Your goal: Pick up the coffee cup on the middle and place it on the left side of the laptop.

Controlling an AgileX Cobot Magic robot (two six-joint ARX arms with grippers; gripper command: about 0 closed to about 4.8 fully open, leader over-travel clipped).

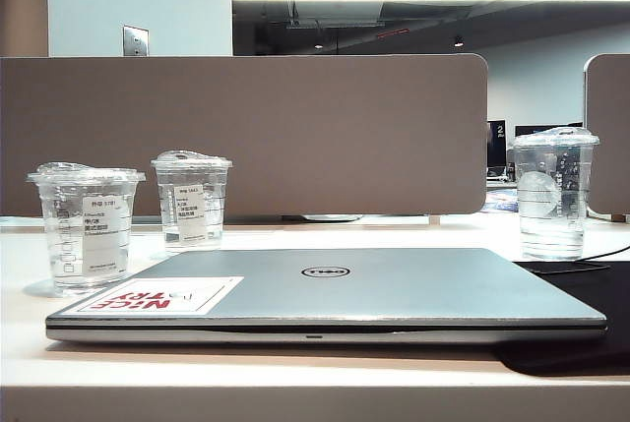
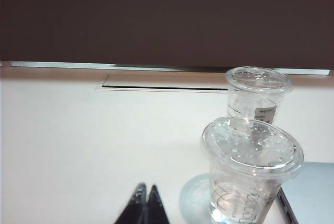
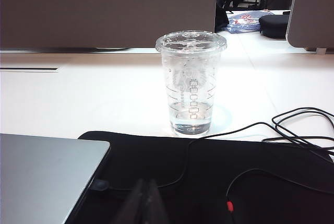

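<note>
The coffee cup, clear with a domed lid and a white label, stands behind the laptop's left rear corner; in the left wrist view the coffee cup is the farther of two cups. The closed silver Dell laptop lies flat in the middle, and the laptop shows one corner to the left wrist camera. My left gripper hovers nearly shut over bare table, short of both cups. My right gripper is shut and empty above a black mat. Neither gripper shows in the exterior view.
A twin clear cup stands nearer, left of the laptop, and this twin cup sits close to the left gripper. A taller clear cup stands at the right. Black mat with cables lies right of the laptop. A divider panel closes the back.
</note>
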